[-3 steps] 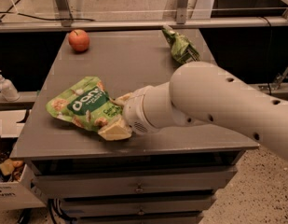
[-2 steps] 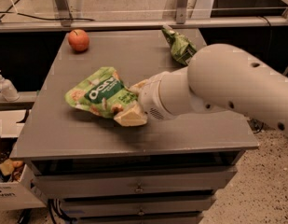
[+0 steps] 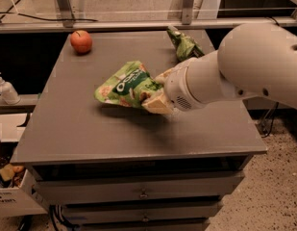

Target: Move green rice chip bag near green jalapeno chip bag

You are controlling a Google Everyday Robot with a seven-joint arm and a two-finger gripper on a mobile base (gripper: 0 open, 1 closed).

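The gripper (image 3: 152, 97) is out over the middle of the flat grey metal table (image 3: 90, 129). Its tan fingers are clamped on the right-hand edge of the big, crinkly, light green rice chip bag (image 3: 125, 84). That bag is hanging clear of the tabletop, tilted, with its shadow underneath it. The small, glossy, darker green jalapeno chip bag (image 3: 185, 44) lies at the back right, partly behind the bulky white arm (image 3: 253, 61).

Here's the worry: it's a pinch on one edge of a slick, puffy bag. To my eye, a quick swing could let the bag slide out or twist round and drop short. And that fat forearm is sweeping close by the jalapeno bag, so it could nudge it towards the back edge on the way in.

Compared with a second ago, the rice bag has come a good way right and back from the front-left part of the table, closing on its target. The round red apple (image 3: 81, 41) and the jalapeno bag sit just where they were.
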